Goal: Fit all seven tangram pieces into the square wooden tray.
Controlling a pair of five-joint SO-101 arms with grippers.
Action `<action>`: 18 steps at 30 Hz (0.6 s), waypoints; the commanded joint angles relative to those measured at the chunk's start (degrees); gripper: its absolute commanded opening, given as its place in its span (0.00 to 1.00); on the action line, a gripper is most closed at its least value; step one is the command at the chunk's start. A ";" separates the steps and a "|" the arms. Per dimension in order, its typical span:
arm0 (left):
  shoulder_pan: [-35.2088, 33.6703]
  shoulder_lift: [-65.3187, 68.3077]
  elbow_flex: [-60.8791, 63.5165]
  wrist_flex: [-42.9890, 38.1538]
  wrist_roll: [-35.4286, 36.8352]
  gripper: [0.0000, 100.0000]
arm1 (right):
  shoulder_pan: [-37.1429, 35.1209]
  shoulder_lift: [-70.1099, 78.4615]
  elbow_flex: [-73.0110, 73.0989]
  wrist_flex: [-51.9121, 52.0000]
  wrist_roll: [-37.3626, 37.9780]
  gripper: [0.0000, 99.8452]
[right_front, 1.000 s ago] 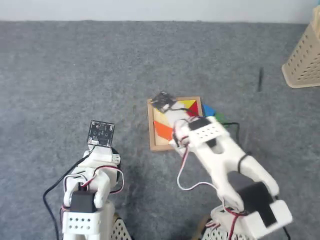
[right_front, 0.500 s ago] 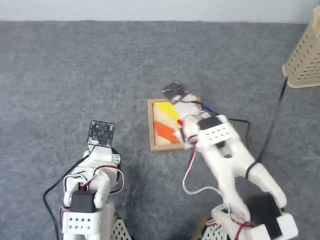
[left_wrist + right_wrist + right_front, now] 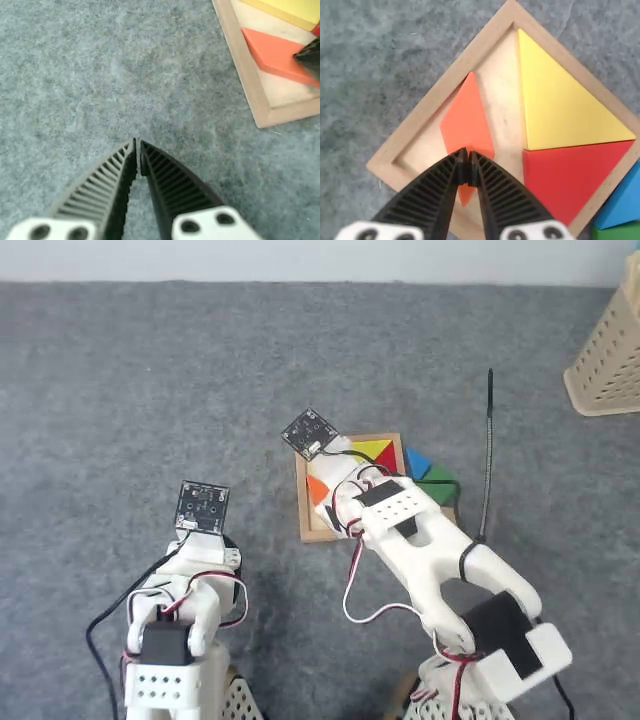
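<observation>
The square wooden tray (image 3: 302, 518) is set on the grey desk (image 3: 150, 370) a little right of centre, and three pieces are seen inside it: an orange parallelogram (image 3: 467, 120) in its left part, a yellow triangle (image 3: 560, 107) toward its far side, and a red triangle (image 3: 565, 175) to the right. A blue piece (image 3: 416, 462) and a green piece (image 3: 438, 478) are left outside on the desk, just beside the tray's right wall. The right pincer (image 3: 466, 159) is held clenched with nothing grasped, its tips directly over the near end of the orange parallelogram; whether the piece is touched cannot be told. The long axis of the parallelogram is laid roughly along the pincer's line of reach and at a slant to the tray's left wall, so a nudge to seat it is judged to be the step in hand. The left pincer (image 3: 138, 146) is also clenched and empty, parked over bare desk at the near left, well apart from the tray. The loose blue and green pieces are therefore judged to be better reached by the right arm.
</observation>
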 commanded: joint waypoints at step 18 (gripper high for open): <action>-0.26 -0.18 -0.31 0.26 0.53 0.01 | 17.63 -8.31 6.33 4.97 9.32 0.01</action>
